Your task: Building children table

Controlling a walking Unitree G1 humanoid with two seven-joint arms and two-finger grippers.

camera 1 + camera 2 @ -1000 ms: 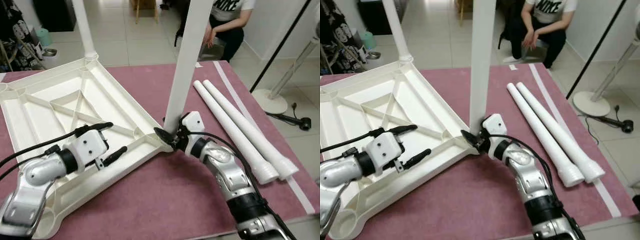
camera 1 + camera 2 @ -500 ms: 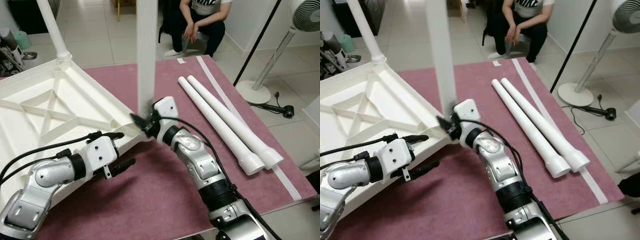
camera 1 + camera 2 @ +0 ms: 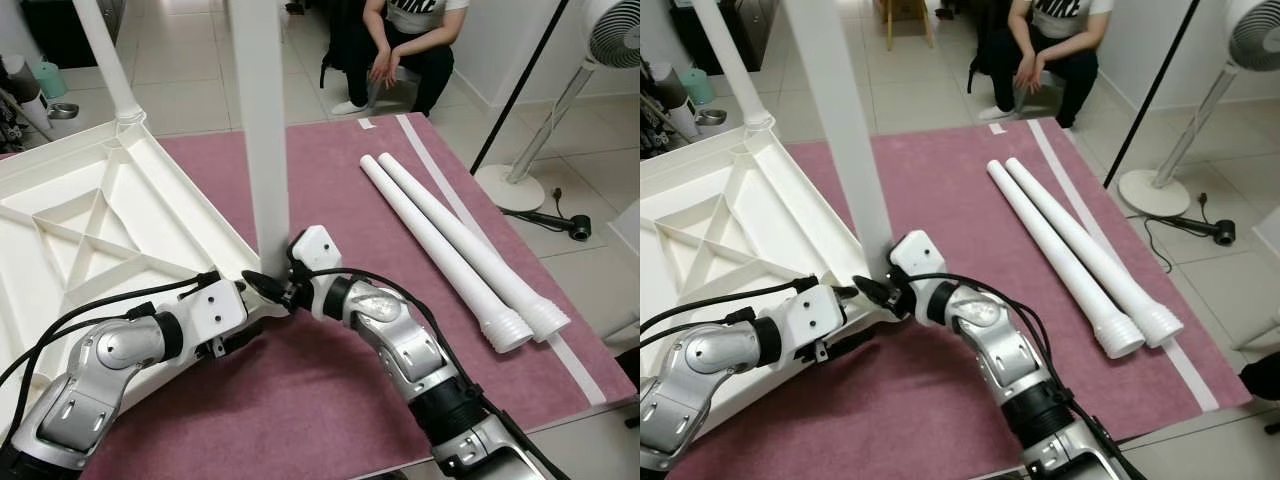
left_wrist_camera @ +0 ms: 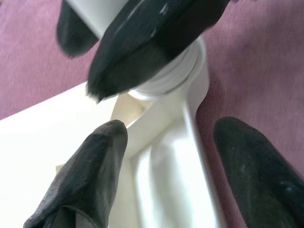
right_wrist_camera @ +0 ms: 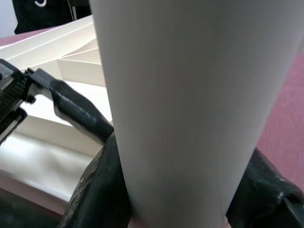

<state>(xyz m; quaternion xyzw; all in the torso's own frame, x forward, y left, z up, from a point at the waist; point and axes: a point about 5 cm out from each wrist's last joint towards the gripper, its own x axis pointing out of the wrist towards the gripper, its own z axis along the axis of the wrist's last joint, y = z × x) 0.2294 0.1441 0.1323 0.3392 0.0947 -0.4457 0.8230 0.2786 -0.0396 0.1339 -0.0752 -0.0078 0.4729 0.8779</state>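
Observation:
A white table top (image 3: 90, 220) lies upside down on a maroon mat (image 3: 330, 400). At its near corner a white leg (image 3: 262, 130) stands upright in the socket (image 4: 175, 76). My right gripper (image 3: 268, 290) is shut on the base of this leg (image 5: 190, 95), one finger on each side. My left gripper (image 3: 245, 312) is open and straddles the table's corner rib right beside the socket, its fingers (image 4: 95, 166) close to the right gripper's. A second leg (image 3: 105, 55) stands at the far corner. Two loose legs (image 3: 450, 240) lie side by side on the mat to the right.
A person (image 3: 405, 40) crouches on the tiled floor beyond the mat's far edge. A fan on a round base (image 3: 520, 185) and a slanted black pole (image 3: 515, 85) stand off the mat at the right. Bare mat lies between the corner and the loose legs.
The camera has shifted. My left gripper has moved along the table's rim to the near corner, right up to the right gripper. The right gripper stays shut on the leg's base.

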